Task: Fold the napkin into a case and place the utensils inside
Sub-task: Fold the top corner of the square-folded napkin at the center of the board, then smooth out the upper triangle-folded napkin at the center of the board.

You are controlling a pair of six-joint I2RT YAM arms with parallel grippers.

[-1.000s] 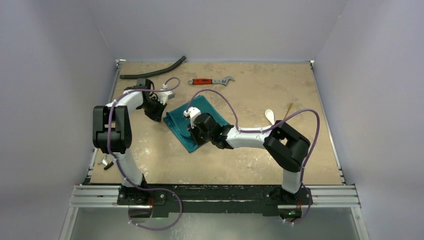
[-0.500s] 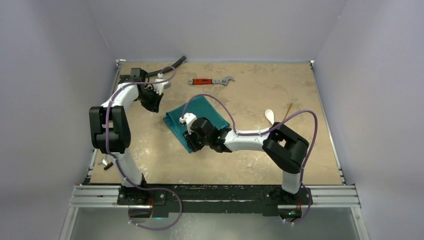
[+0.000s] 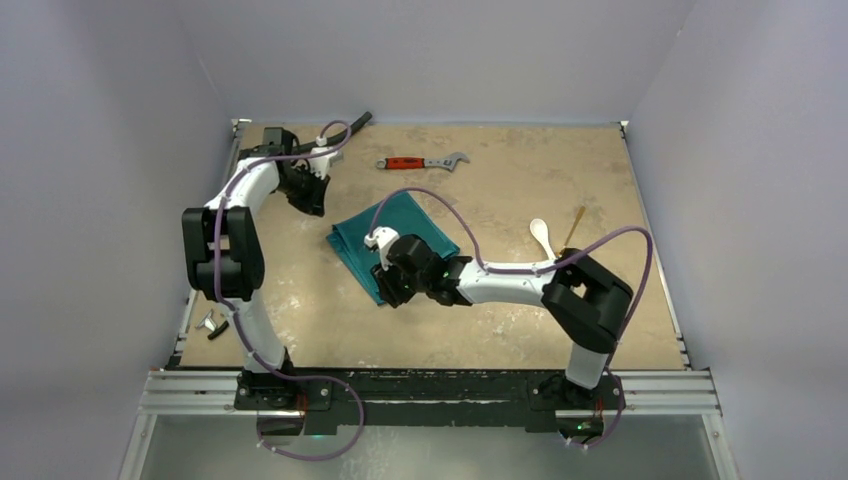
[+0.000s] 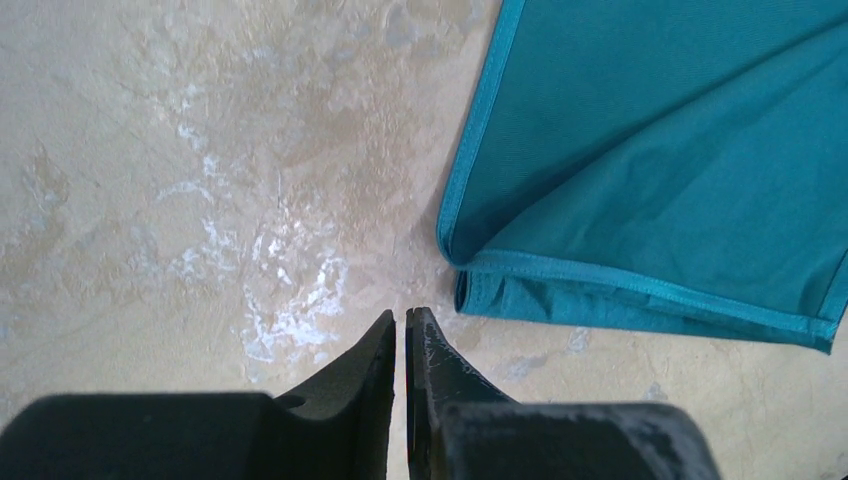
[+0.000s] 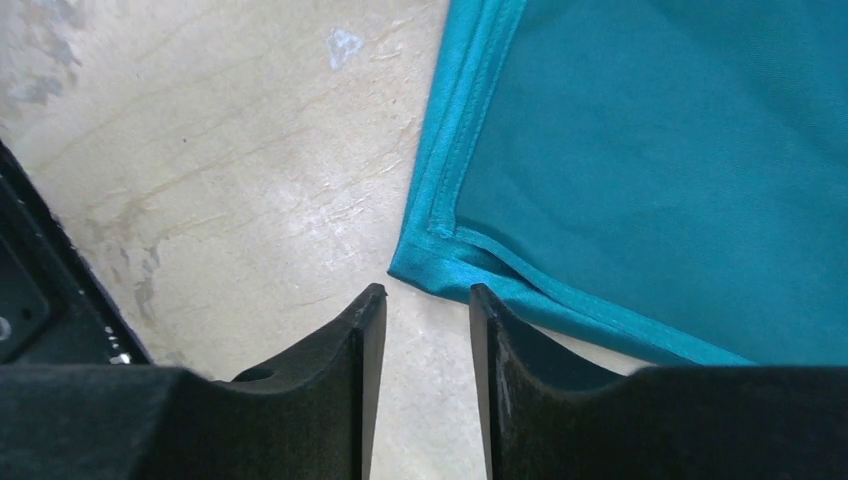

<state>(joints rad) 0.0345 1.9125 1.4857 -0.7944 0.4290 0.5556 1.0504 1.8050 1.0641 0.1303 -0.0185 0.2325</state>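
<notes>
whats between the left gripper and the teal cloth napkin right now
Only bare tan tabletop: the left wrist view shows the shut left gripper just short of a folded corner of the teal cloth napkin.

You'll find the napkin (image 3: 410,225) lying folded at the middle of the table (image 3: 500,320). To its right, well apart, lies the spoon (image 3: 541,236), with the wooden utensil (image 3: 575,226) just beside it, further right. Behind the napkin lies the wrench (image 3: 425,161). The hose (image 3: 357,121) lies at the far left corner, and the pliers (image 3: 212,324) at the near left edge.
</notes>
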